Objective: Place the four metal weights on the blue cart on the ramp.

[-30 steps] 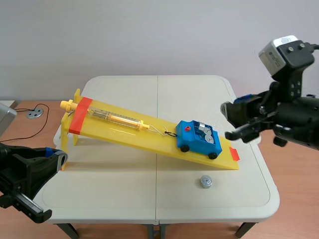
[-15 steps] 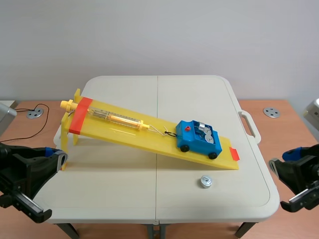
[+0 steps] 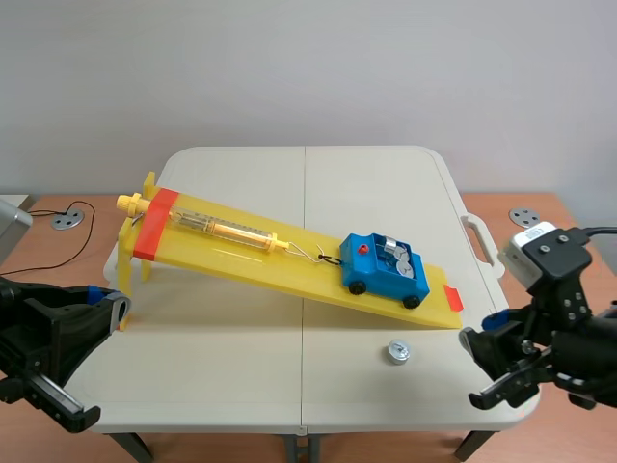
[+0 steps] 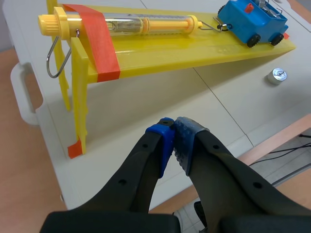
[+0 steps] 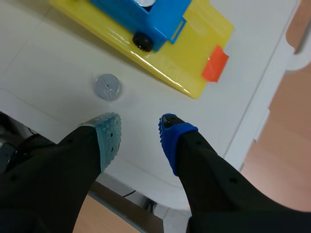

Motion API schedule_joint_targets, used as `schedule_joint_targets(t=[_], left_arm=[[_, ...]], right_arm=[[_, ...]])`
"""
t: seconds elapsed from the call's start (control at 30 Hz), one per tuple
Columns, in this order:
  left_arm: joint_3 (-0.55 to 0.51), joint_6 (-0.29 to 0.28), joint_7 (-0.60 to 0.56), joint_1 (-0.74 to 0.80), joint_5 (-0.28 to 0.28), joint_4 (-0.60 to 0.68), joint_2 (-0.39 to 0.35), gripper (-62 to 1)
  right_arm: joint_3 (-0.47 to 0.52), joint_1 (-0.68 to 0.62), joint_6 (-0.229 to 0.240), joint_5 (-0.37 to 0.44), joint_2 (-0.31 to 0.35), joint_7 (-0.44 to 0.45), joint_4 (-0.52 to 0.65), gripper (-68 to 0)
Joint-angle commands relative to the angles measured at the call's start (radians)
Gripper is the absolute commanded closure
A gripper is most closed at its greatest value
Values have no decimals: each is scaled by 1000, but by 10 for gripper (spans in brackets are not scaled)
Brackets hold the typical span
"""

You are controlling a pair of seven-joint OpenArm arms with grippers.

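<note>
Blue cart, carrying weights, sits low on the yellow ramp. A loose weight lies on the surface at the cart's 6 o'clock. Right hand, at the loose weight's 3 o'clock, is spread and empty. Left hand is closed on nothing.

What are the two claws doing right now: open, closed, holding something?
Left gripper: closed, holding nothing.
Right gripper: open and empty; the loose metal weight lies just ahead of it, untouched.

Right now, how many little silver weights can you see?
4 weights, I think: one lies on the table near the ramp's low end; three seem to sit crowded in the blue cart, where more could be hidden.
</note>
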Motion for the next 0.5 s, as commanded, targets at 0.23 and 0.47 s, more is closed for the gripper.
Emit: schedule_joint_targets(t=[0.23,0.47], left_arm=[[-12,-43,-89,-19,-77,68,8,-29],[-12,-43,-89,-19,-77,68,8,-29]], right_arm=[[-80,174,9,-31,-50,161,-68,-209],[-135,212,-55,-96,-55,206,-127,-209]])
